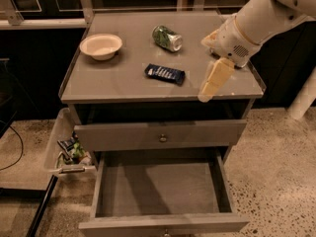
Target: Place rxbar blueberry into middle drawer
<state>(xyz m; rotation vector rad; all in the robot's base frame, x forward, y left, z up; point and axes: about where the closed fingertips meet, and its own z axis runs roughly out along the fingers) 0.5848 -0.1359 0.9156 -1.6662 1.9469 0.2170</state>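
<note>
Lying flat on the grey counter (pixel 113 83), the small dark blue rxbar blueberry wrapper with white print (pixel 165 74) sits near the middle of the top, slightly toward the front, its long side running left to right with a slight tilt. Nothing touches it. Behind it, well apart, a green-labelled metal can (pixel 167 38) lies on its side, and off to the back left stands a shallow cream round bowl (pixel 101 46).

To the right of the bar, apart from it, the pale yellow gripper (pixel 205 94) hangs over the front right part of the counter, slanting down and to the left, its tip close to the front edge. It is fully open. It is carried by a thick white arm (pixel 261 19) coming in from the upper right.

Below the counter, a closed grey drawer front with a round brass-coloured knob (pixel 163 138) sits above the wide shallow grey middle drawer (pixel 158 189), which is pulled out, its flat floor bare. A clear plastic bin (pixel 53 147) holding small packets hangs at the left side of the cabinet.
</note>
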